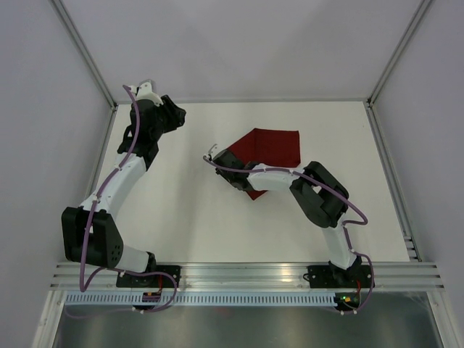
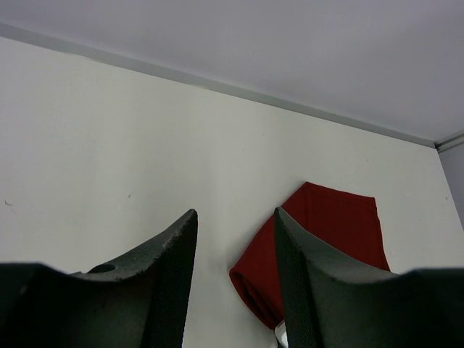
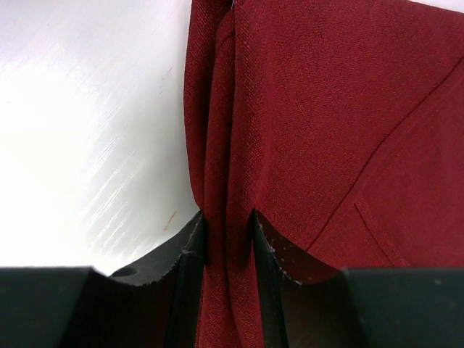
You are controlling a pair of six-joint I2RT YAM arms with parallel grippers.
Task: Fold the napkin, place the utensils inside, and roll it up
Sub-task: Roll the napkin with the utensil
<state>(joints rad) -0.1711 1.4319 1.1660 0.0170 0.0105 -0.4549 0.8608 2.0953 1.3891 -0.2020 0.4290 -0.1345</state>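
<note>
The napkin (image 1: 279, 147) lay partly folded toward the far edge of the surface (image 1: 188, 225), right of centre. The right tool (image 3: 227, 226) was closing on a bunched pleat at its left edge, with cloth between both fingers. For a clean fold, I'd say lift just enough, carry that edge straight across, and match corners before letting go. The left tool (image 2: 235, 217) hung open near the far-left corner, holding nothing.

R tool (image 3: 226, 250) closing on bunched napkin (image 3: 326, 130) edge
</note>
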